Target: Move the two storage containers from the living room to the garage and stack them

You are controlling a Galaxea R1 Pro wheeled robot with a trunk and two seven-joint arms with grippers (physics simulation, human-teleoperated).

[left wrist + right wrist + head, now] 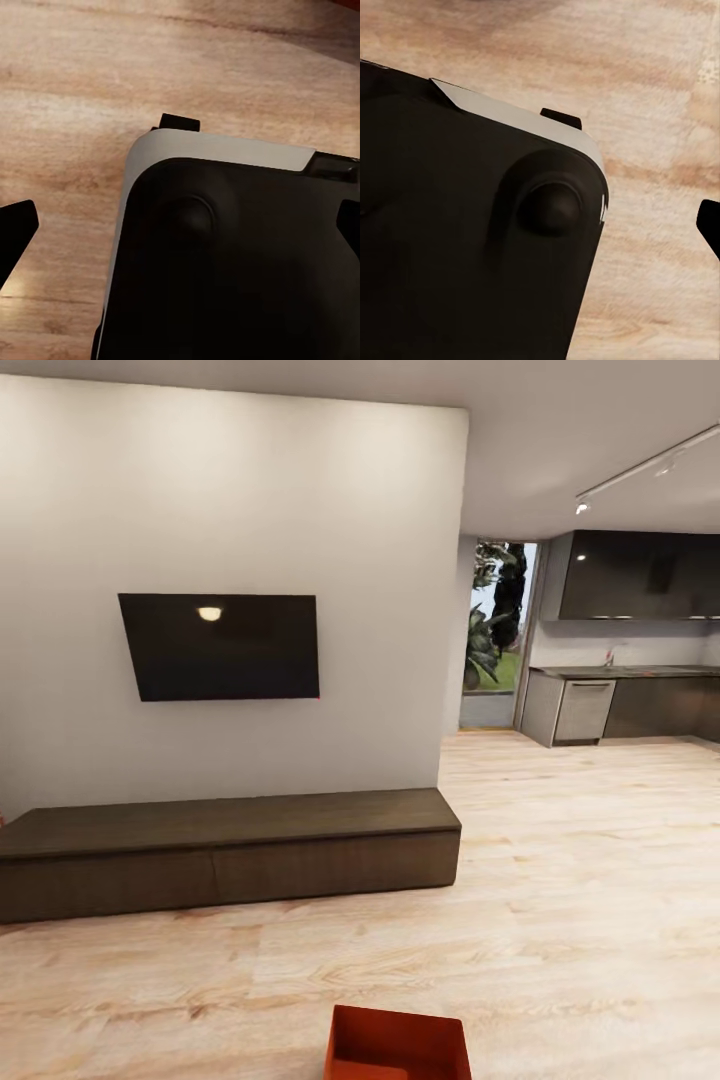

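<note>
An orange-red, lidless storage container (398, 1045) sits on wood-plank flooring (560, 880) before the dark bench (225, 850) — wrist views add the robot's base (225, 262); end effector states can't be told.

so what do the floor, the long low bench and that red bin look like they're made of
Floor: light wood planks, satin finish, visible grain and board seams. Bench: dark brown wood or veneer, matt, faint grain. Bin: looks like orange-red plastic, smooth plain walls, though partly cut off by the picture's edge.
</note>
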